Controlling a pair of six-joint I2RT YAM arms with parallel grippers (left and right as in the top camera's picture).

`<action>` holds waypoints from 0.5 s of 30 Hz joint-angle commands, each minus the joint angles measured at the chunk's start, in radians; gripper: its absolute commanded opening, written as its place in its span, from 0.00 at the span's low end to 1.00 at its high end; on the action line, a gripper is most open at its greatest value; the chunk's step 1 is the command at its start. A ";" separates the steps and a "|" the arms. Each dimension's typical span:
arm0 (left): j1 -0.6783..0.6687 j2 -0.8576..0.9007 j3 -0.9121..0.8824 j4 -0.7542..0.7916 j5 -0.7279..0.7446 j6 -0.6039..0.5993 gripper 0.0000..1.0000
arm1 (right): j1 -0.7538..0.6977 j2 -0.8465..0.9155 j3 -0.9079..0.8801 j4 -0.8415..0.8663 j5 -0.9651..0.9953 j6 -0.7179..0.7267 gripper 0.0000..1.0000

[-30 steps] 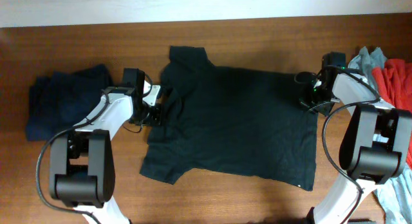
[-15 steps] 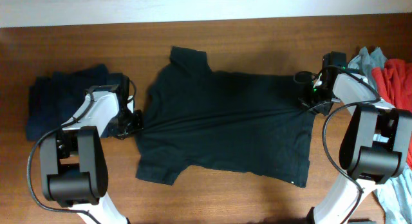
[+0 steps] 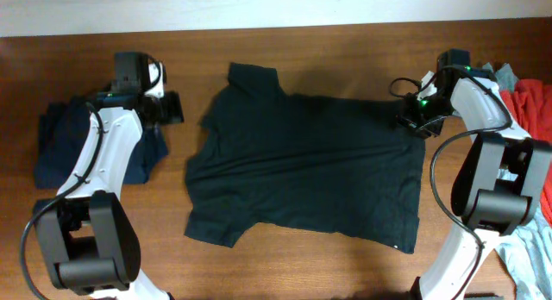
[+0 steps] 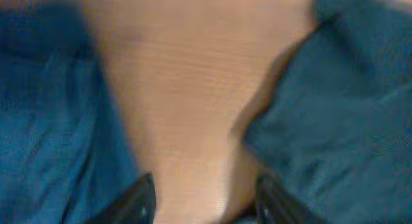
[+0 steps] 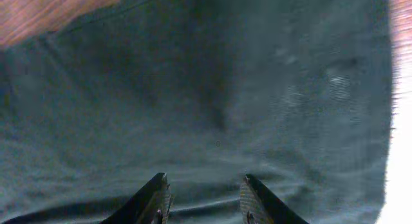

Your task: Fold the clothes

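Left gripper [image 3: 171,108] released black short-sleeved cloth T-shirt [image 3: 302,166], now off at its 10 o'clock, jaws spread, empty. Right gripper [image 3: 405,119] at 2 o'clock hem, jaws spread. Left-wrist view blurred.

No legible text or brand on the black T-shirt [image 3: 302,171]

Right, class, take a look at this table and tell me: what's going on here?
Two robot arms are working on a black T-shirt spread flat on the wooden table, not yet folded. The left gripper hangs open over bare wood between the shirt's sleeve and a navy garment, holding nothing. The right gripper is open over the shirt's right edge. A red garment and a grey-blue garment lie further right.
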 commanded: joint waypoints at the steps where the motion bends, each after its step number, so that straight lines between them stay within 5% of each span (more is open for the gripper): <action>1: -0.016 0.087 0.003 0.100 0.211 0.132 0.41 | 0.058 -0.004 0.011 0.000 -0.037 -0.016 0.41; 5: -0.063 0.238 0.003 0.233 0.307 0.218 0.30 | 0.114 -0.004 0.011 0.006 -0.036 -0.015 0.41; 10: -0.095 0.333 0.003 0.343 0.314 0.223 0.30 | 0.135 -0.004 0.011 0.005 -0.032 -0.015 0.41; 14: -0.097 0.366 0.003 0.384 0.238 0.225 0.00 | 0.136 -0.004 0.011 0.001 -0.032 -0.015 0.41; 15: -0.095 0.369 0.003 0.390 0.195 0.225 0.00 | 0.136 -0.004 0.011 0.001 -0.032 -0.015 0.41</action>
